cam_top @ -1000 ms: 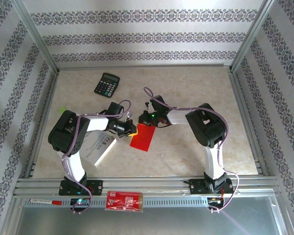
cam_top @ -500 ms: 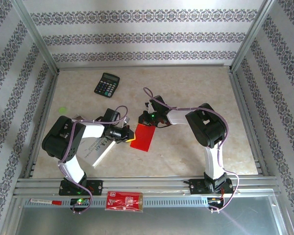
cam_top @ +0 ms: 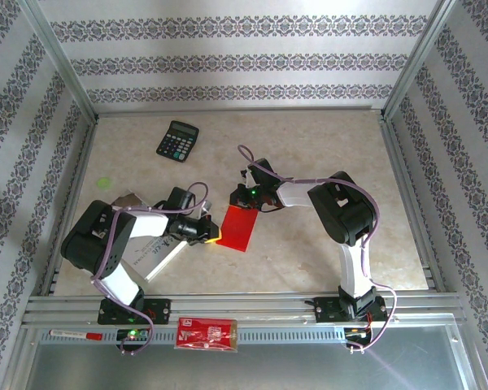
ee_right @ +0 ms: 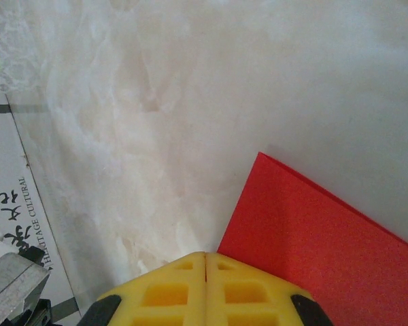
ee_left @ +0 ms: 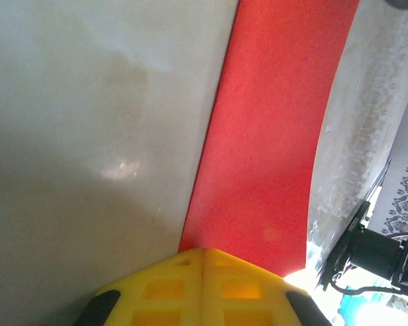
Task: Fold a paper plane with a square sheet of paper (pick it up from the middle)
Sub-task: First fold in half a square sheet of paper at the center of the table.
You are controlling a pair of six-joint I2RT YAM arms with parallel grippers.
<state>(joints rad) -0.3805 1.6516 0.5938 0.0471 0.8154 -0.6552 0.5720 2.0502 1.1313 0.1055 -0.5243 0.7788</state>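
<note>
My left pincer (cam_top: 215, 235) was closed, its yellow fingertips (ee_left: 170, 288) pressed flat together with no gap between them. The tips sat at the left edge of the red sheet of paper (cam_top: 237, 229), and in the left wrist view the paper (ee_left: 272, 136) ran away from them in a long strip. I could not tell whether any paper was caught between the pads. My right pincer (cam_top: 244, 205) was closed as well, yellow pads (ee_right: 245, 292) meeting on a straight seam, and it came down at the far edge of the sheet, next to one of its corners (ee_right: 326, 231).

The sheet lay flat near the middle of the worktop (cam_top: 325, 146), a little toward the near edge, and it looked oblong. A white printed booklet (cam_top: 159, 252) lay near the left edge, beneath my left arm. A black calculator (cam_top: 177, 140) sat toward the far left corner, well apart from the sheet. A red printed packet (cam_top: 206, 334) rested on the rail along the near edge.
</note>
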